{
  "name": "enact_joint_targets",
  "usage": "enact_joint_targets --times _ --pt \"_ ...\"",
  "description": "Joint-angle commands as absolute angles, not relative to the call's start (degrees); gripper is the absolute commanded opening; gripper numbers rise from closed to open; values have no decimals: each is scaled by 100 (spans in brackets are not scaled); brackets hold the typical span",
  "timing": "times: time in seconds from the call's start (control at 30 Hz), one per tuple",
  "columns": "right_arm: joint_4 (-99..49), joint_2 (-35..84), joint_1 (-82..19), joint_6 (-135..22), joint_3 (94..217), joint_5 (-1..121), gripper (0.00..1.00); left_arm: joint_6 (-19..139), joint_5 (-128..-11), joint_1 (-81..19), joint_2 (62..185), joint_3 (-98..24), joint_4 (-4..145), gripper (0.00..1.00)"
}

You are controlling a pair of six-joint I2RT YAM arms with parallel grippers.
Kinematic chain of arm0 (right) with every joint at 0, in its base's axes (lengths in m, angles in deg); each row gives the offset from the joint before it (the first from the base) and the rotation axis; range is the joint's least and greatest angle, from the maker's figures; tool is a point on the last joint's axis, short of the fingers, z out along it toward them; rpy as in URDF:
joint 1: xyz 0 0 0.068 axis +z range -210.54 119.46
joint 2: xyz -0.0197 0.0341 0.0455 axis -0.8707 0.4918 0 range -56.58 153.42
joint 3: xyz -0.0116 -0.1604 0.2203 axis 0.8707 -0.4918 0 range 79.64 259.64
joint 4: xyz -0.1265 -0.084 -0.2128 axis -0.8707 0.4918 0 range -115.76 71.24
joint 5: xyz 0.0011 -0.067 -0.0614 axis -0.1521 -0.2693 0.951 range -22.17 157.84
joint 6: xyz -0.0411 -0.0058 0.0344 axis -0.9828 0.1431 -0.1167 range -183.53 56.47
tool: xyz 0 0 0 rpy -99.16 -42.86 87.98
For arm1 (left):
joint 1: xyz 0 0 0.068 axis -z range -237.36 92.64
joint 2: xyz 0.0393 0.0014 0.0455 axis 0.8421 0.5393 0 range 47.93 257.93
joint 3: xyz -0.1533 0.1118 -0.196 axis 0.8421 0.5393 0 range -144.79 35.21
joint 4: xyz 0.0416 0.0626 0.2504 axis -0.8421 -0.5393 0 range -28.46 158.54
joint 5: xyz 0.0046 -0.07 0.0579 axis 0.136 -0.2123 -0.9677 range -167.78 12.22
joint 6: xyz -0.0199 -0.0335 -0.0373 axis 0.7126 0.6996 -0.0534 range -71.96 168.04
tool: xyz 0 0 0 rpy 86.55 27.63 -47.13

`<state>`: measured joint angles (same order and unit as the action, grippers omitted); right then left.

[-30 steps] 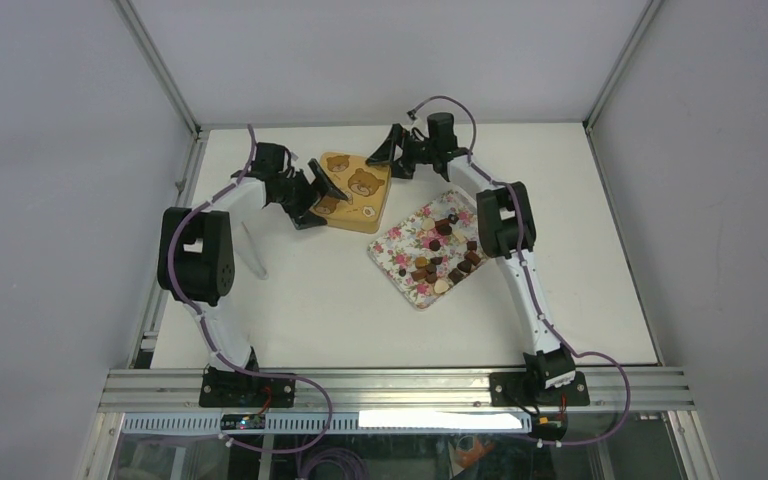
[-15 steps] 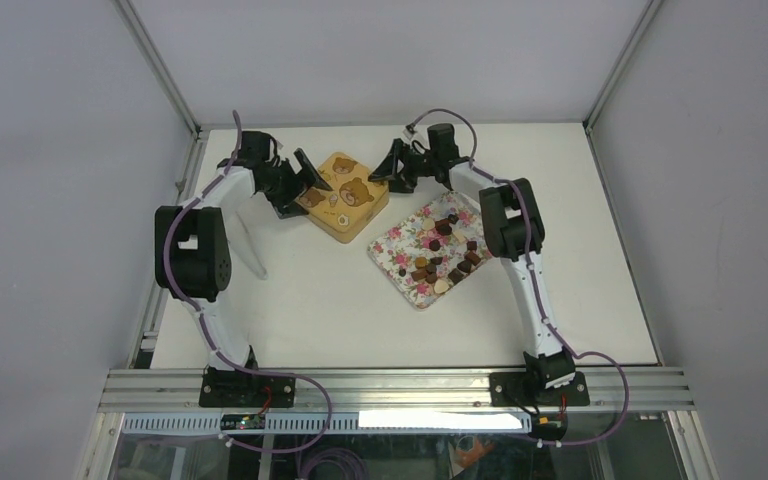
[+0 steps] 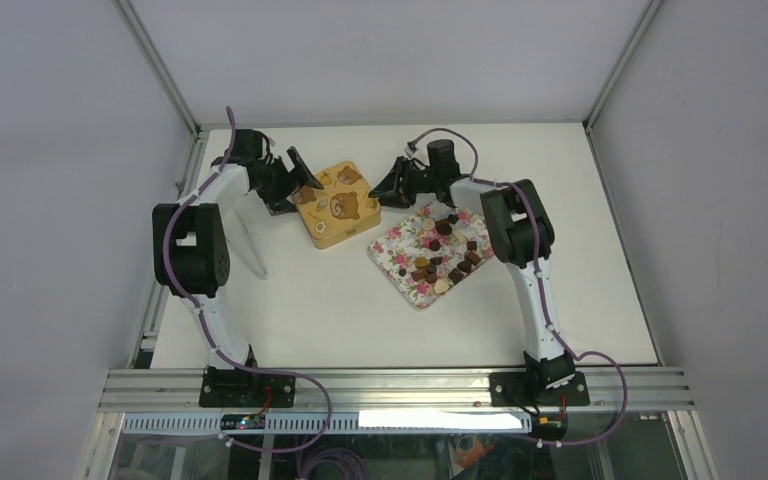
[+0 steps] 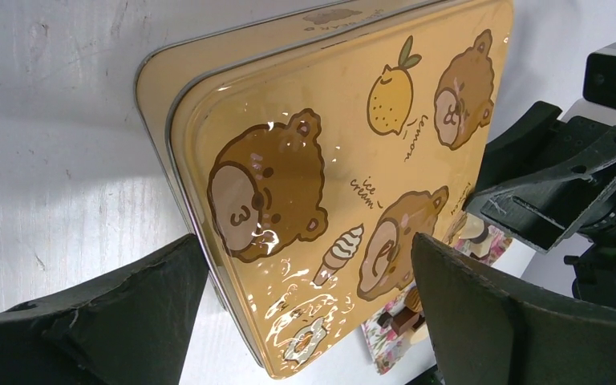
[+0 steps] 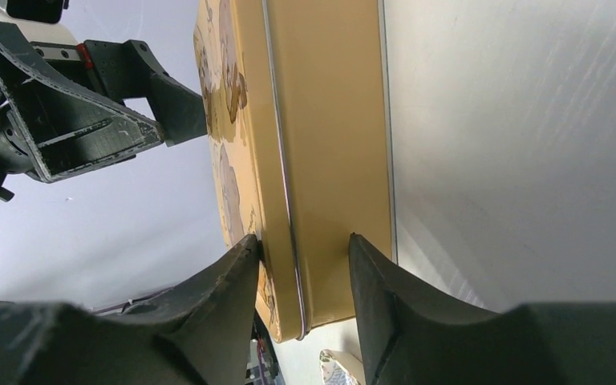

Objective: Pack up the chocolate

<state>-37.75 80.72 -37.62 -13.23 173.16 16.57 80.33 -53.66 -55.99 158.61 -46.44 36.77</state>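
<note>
From above, we see the left end effector (image 3: 298, 186) and right end effector (image 3: 383, 189) flanking a yellow tin (image 3: 337, 204) on the white surface (image 3: 310, 300). The chocolate (image 3: 444, 229) lies on a flowered tray (image 3: 390, 242) just beside the tin, with grey walls (image 3: 380, 60) around.

In our left wrist view, 2 fingers (image 4: 88, 321) are spread wide, with the lid between them.

In our right wrist view, the tin's side fills a narrow gap. We cannot tell if it is gripped.

Tin (image 3: 336, 203) left of tray (image 3: 396, 244) holding chocolate (image 3: 444, 228).
</note>
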Motion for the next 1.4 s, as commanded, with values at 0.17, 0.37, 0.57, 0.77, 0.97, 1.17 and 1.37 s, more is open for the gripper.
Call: enact_joint_targets --times 0.17,0.37,0.57,0.77,0.97,1.17,1.37 --pt "-1829 7348 -3404 -2402 17845 2357 59 7755 -5330 -5566 15383 -5004 3501 99" --pt "-37 6923 -3289 -3358 18853 4067 85 7453 -5796 -5571 15001 -5415 3094 99" --pt "981 7284 -2956 -3834 20348 5359 64 7573 -5748 -5569 14829 -5600 3047 99" --pt "1782 8654 -2761 -3629 22525 5297 6 7883 -5500 -5546 15191 -5788 3194 98" --pt "1382 9355 -2746 -3148 22512 5144 0 8037 -5458 -5544 15869 -5735 3511 98" --pt "1652 9460 -2775 -3232 22206 5012 0 8055 -5197 -5532 16257 -5658 3574 97" --pt "820 7878 -2768 -3507 20953 4992 0 7931 -5211 -5501 15609 -5766 3513 98"
